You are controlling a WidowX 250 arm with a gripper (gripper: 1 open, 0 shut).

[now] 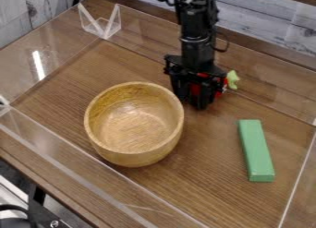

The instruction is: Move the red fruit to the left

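Wooden brown table [74,89] with low clear plastic walls carries everything. Nearest to the camera stands the round light wooden bowl [133,123], on the left of the middle. To the right lies the flat green rectangular block [257,149]. Farther back, the black gripper [199,91] points straight down at the table, and its jaws stand around the small glossy red fruit [212,89]; the green leafy top shows at its right side. Whether the jaws press the fruit cannot be told.

Lab bench: clear-walled wooden tabletop [74,89]
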